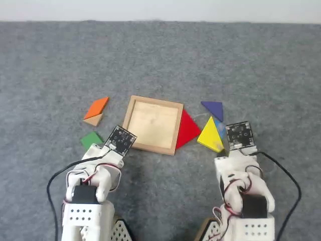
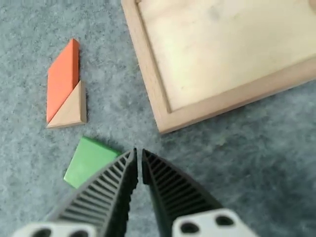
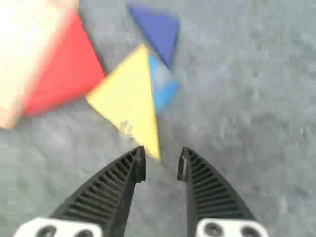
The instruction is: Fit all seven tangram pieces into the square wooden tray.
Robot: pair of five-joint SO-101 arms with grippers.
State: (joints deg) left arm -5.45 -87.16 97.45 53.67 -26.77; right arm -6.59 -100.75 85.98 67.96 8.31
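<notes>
Yellow triangle (image 3: 129, 106) tip lies between spread fingers (image 3: 129, 178) of right gripper (image 3: 162, 154); left gripper (image 2: 138, 155) closed.

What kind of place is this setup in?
Probably a robotics lab bench: a grey carpet-like mat serves as the work surface, the left arm and right arm sit side by side, and a wooden tray lies among coloured tangram pieces.

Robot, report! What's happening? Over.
Left gripper shut, empty, beside green square piece. Right gripper open at yellow triangle piece. Square wooden tray empty. Nothing blocking.
</notes>
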